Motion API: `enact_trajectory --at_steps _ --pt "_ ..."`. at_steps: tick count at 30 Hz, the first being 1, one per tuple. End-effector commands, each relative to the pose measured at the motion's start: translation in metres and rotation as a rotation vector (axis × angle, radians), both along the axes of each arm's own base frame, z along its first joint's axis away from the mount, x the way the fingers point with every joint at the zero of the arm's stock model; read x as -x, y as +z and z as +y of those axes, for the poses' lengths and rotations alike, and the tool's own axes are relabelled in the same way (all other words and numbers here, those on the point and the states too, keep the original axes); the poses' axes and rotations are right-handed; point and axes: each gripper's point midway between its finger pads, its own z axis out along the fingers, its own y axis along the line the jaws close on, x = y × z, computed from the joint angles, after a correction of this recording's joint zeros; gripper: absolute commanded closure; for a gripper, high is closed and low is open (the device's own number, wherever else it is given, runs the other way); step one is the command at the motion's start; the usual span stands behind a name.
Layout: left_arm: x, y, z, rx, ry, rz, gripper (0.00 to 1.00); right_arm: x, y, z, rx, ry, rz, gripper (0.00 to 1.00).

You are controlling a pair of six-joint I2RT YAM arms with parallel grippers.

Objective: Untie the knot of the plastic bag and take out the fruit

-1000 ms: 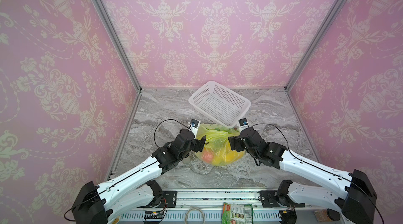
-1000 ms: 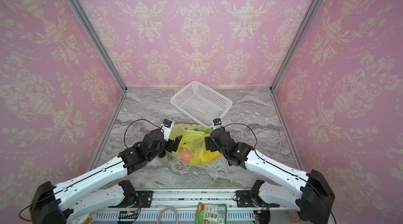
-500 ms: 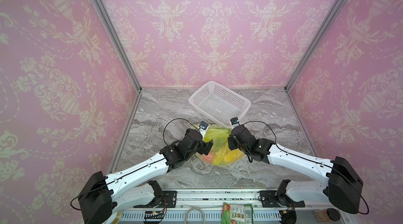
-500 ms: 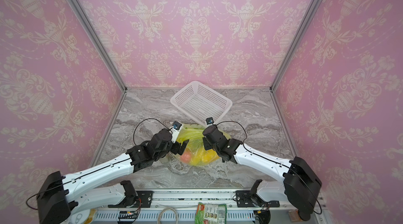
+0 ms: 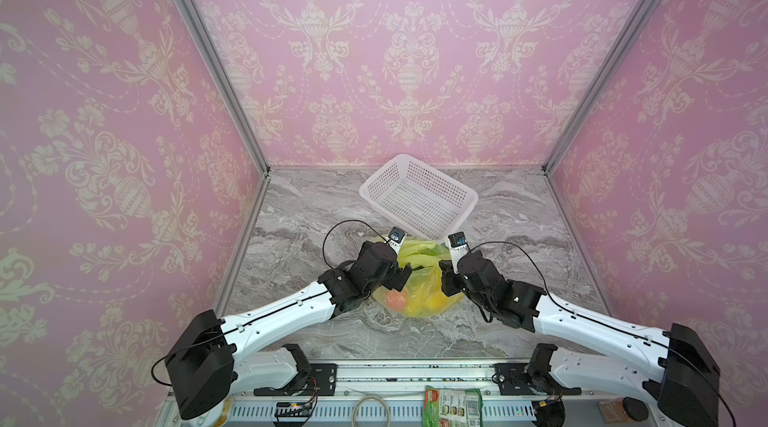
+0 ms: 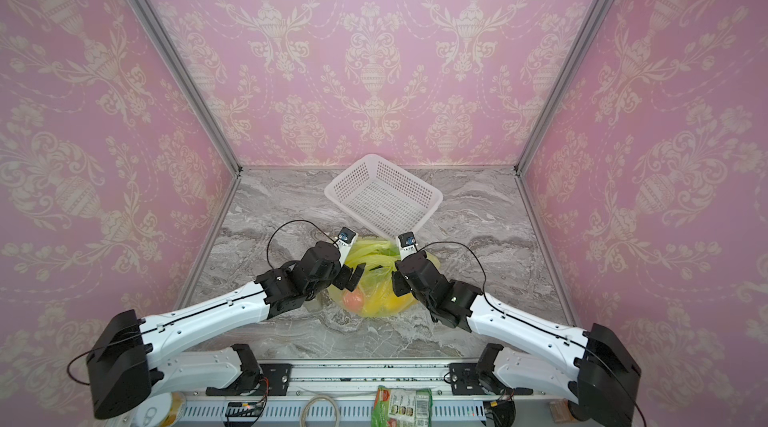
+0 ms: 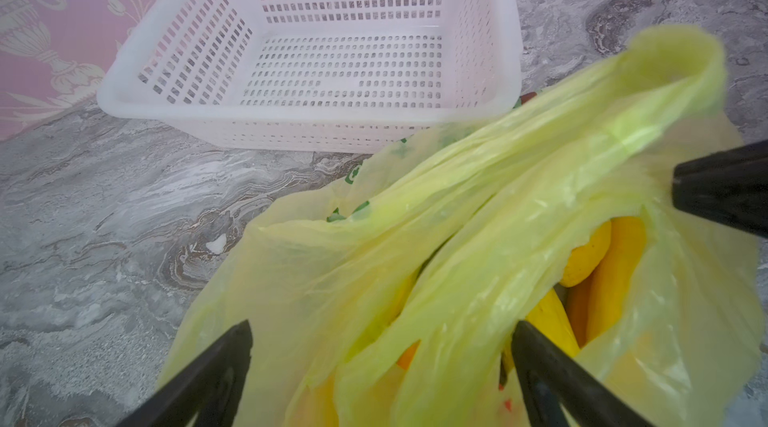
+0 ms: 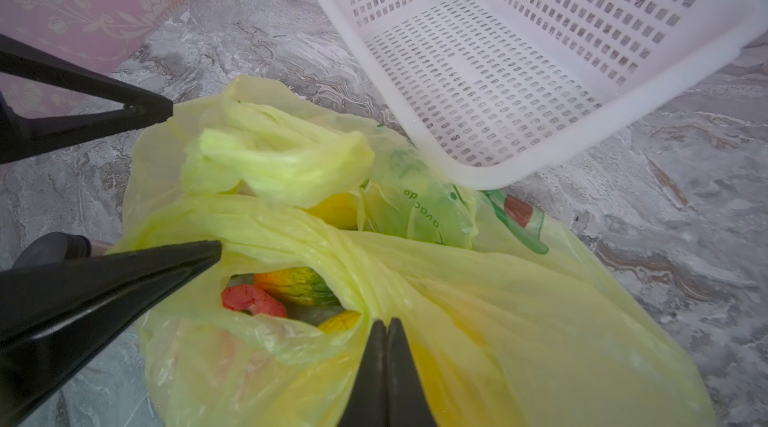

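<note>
Your right tool (image 8: 386, 323) is clenched tight, tips against a twisted strap of the plastic bag (image 8: 540, 341) (whether plastic is pinched between them doesn't show). Your left tool (image 7: 382, 325) is released, spread wide over the bag. The fruit (image 8: 253, 298) sits inside the bag on the worktop (image 5: 299, 213), with the white basket (image 7: 311, 113) just behind.

Light is bright & even in both top views; I see only soft shadows on the table (image 5: 415, 333) by the bag (image 5: 419, 300). Walls (image 5: 104, 134) bend at the edges. Wrist cams: loop (image 7: 673, 67) is blurry, plastic has small shiny spots, basket (image 8: 540, 50) looks washed out.
</note>
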Motion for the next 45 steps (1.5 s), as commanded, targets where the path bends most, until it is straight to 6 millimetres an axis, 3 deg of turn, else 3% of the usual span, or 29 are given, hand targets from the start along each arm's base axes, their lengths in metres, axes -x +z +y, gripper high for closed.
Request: enact_trajectory --at_steps 1,4,7,10,13,16,18,22,26,40,42,45 --pt "-0.016 0.02 -0.003 -0.01 0.041 -0.08 0.01 0.001 0.0 -0.003 -0.006 -0.024 -0.017 1.0" --pt "-0.03 0.031 0.002 -0.038 0.121 -0.117 0.04 0.0 0.0 -0.008 0.0 -0.065 -0.023 1.0" --pt "-0.039 0.041 0.013 -0.06 0.207 -0.148 0.04 -0.005 0.001 -0.032 0.019 -0.195 -0.037 1.0" --pt "-0.033 0.051 0.009 -0.011 0.172 -0.147 0.01 -0.005 0.008 -0.056 0.018 -0.301 -0.064 1.0" --pt "-0.022 0.067 0.007 0.094 0.118 -0.17 0.01 -0.001 0.019 -0.053 -0.021 -0.254 -0.086 0.97" --pt "-0.016 0.077 0.012 0.14 0.111 -0.198 0.01 0.009 0.034 -0.018 -0.071 -0.038 -0.097 0.55" --pt "-0.017 0.076 0.014 0.14 0.114 -0.198 0.01 0.015 0.041 0.005 -0.072 0.085 -0.091 0.36" --pt "-0.023 0.065 0.014 0.107 0.13 -0.174 0.01 0.006 0.034 0.019 0.042 0.105 -0.062 0.19" --pt "-0.025 0.062 0.018 0.085 0.145 -0.175 0.01 -0.004 0.011 0.029 0.172 0.123 -0.008 0.12" --pt "-0.011 0.076 0.034 0.144 0.144 -0.225 0.01 -0.045 -0.027 0.054 0.303 0.084 0.082 0.09" --pt "-0.01 0.079 0.035 0.149 0.144 -0.229 0.01 -0.05 -0.032 0.053 0.308 0.066 0.1 0.15" --pt "-0.007 0.067 0.039 0.135 0.141 -0.217 0.01 -0.052 -0.033 0.051 0.306 0.052 0.107 0.46"
